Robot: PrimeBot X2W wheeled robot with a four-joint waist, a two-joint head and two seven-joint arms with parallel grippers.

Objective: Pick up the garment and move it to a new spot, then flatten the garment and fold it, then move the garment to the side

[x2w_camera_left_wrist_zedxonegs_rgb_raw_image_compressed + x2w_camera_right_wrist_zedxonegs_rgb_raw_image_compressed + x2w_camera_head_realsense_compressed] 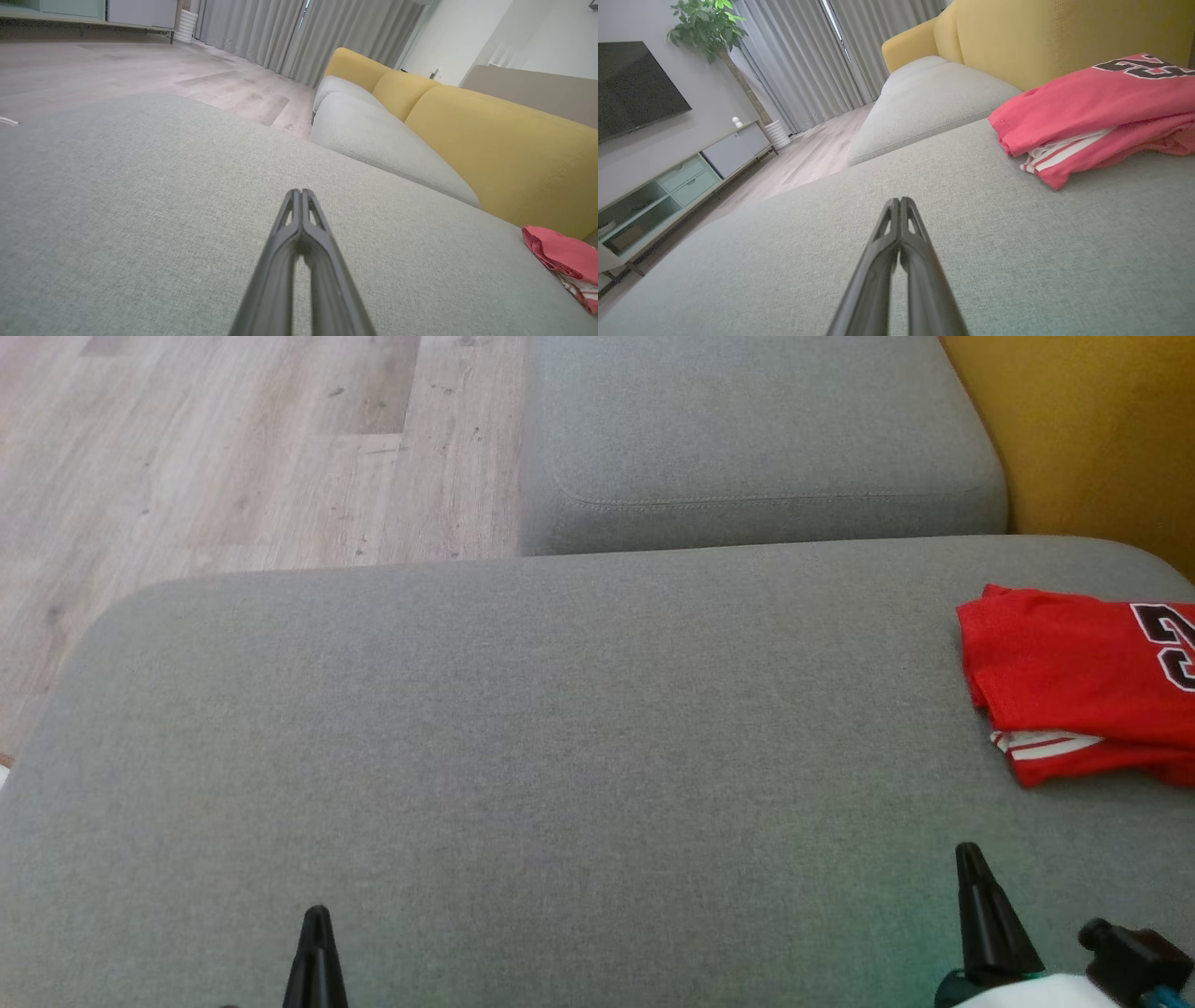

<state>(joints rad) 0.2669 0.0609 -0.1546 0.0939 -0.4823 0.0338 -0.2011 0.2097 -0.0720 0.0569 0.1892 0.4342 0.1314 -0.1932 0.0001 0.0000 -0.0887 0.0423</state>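
A folded red jersey (1074,672) with white trim and a dark number lies at the far right of the grey sofa cushion (523,728). The jersey (1092,112) sits ahead and to the right of my right gripper (900,200), whose fingers are pressed together with nothing between them. In the head view that right gripper (969,854) hovers low at the lower right, short of the jersey. My left gripper (317,915) is at the lower left, far from the garment, and it too is shut and holds nothing (299,192). The jersey's edge (560,256) shows at the far right.
A second grey cushion (747,439) lies beyond the main one, with a yellow backrest (1083,429) on the right. Wooden floor (233,448) stretches to the left. A TV cabinet (668,186), a plant (705,23) and curtains stand further off.
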